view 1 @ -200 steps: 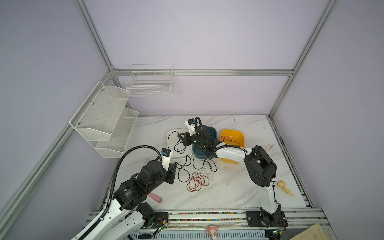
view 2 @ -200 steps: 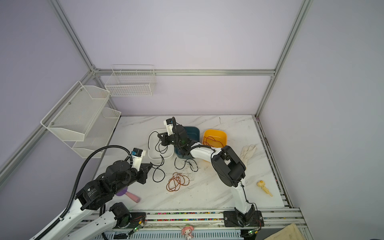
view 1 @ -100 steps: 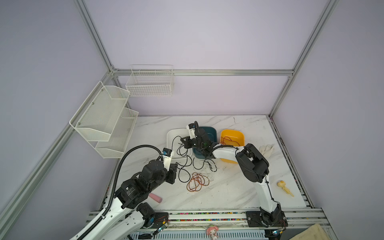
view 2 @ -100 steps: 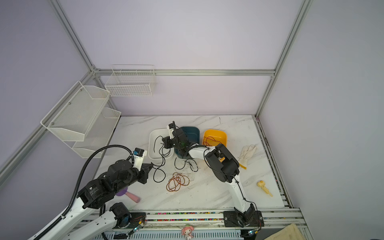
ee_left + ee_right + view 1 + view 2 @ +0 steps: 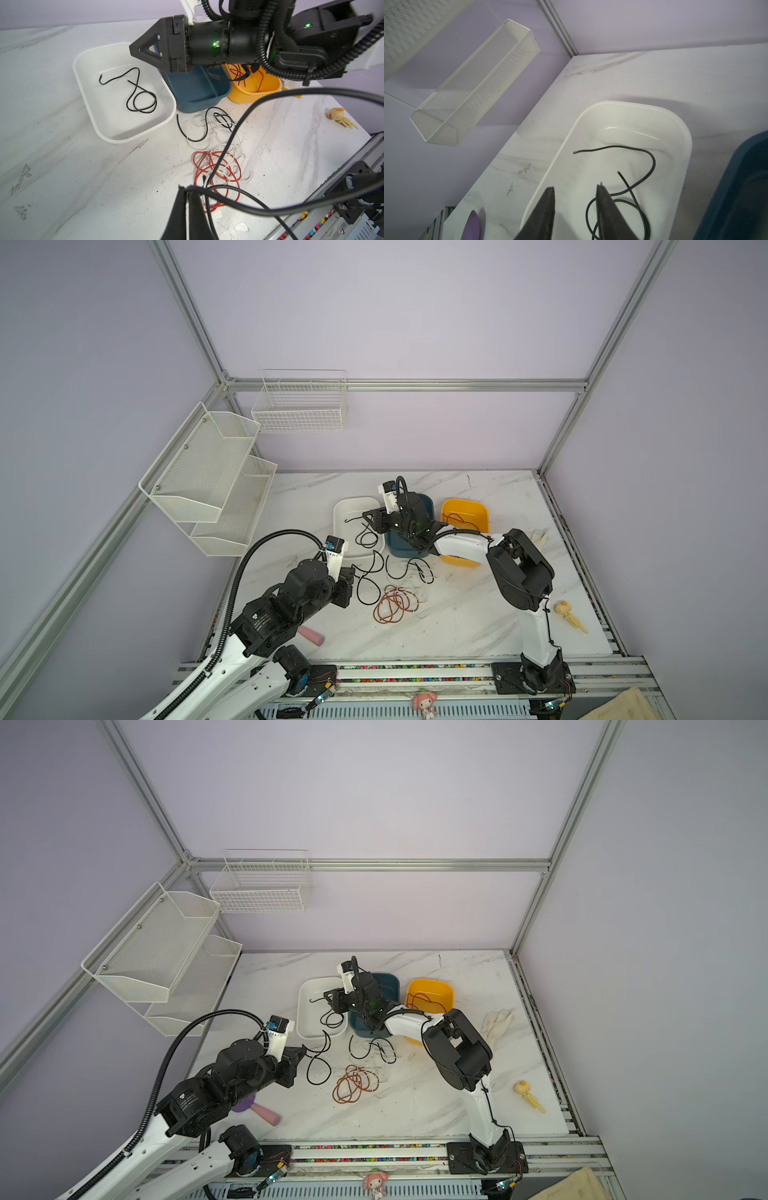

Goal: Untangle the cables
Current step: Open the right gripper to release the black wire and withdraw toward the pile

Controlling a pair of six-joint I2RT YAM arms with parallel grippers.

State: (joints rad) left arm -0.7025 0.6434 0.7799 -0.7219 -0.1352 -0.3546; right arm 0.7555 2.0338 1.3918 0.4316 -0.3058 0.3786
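The right gripper (image 5: 575,187) now stands part open and empty, its black cable (image 5: 652,160) newly dropped in the white tray (image 5: 675,122) (one sorted); the left gripper (image 5: 188,193), closed, pinches a second black cable (image 5: 311,90) by the tangle (image 5: 216,166), the tray's 5 o'clock

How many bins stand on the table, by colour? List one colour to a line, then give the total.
White bin: 1
Dark blue bin: 1
Yellow bin: 1
Total: 3
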